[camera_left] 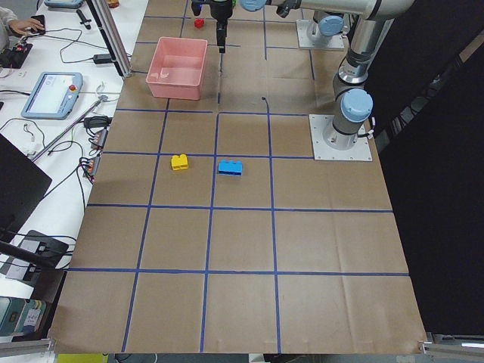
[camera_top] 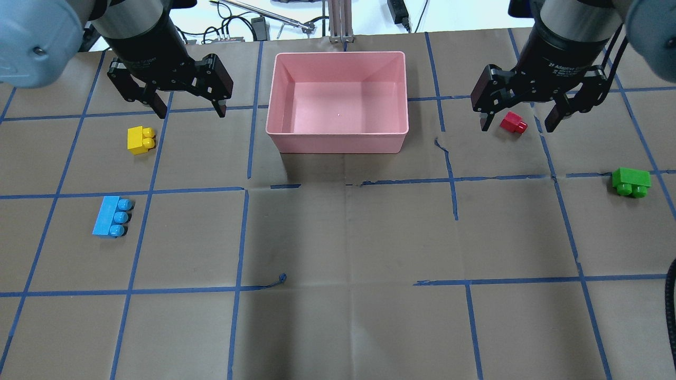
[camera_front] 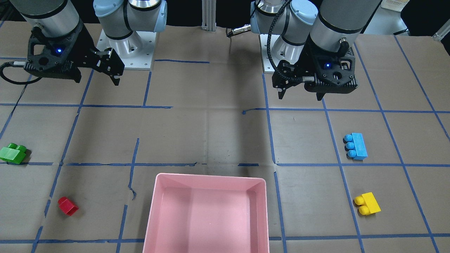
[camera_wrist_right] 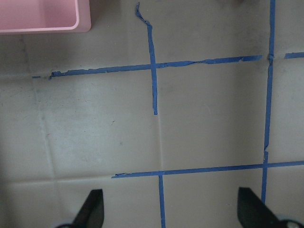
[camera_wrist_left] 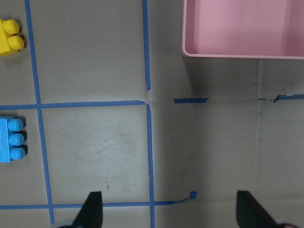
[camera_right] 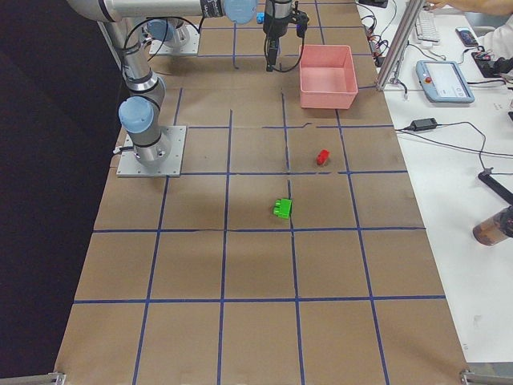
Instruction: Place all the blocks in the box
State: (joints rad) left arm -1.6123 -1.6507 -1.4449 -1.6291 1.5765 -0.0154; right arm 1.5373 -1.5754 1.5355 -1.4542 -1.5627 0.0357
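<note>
The fingers (camera_top: 156, 105) of the left gripper (camera_top: 190, 110) stand wide apart and empty in the upper left of the overhead view, hanging above the table (camera_top: 343, 237). Below them, at the left edge, the blue block (camera_top: 110, 216) lies with its three studs pointing sideways toward the centre, and the yellow block (camera_top: 139, 140) lies above it, studs the same way. The box (camera_top: 338, 143) sits at upper centre with nothing in it, so all four blocks are yet to go in. In the upper right the right gripper (camera_top: 516, 125) is also spread wide and holds nothing. The red block (camera_top: 511, 123) seems framed between its fingers (camera_top: 483, 113) there, but the front-facing view shows that block well apart from the gripper, toward the lower left of that frame. The green block (camera_top: 631, 182) lies at the right edge, studs toward the bottom of the frame. These blocks look like hard, light plastic: they should not deform or break, though the smooth walls may slip under a loose or skewed pinch. The safest hold is likely across the two flat opposite faces of the body, across the short width, clear of the rounded studs. The long blue one is best taken at its middle so it does not swing, and the tiny red one needs careful centring.
</note>
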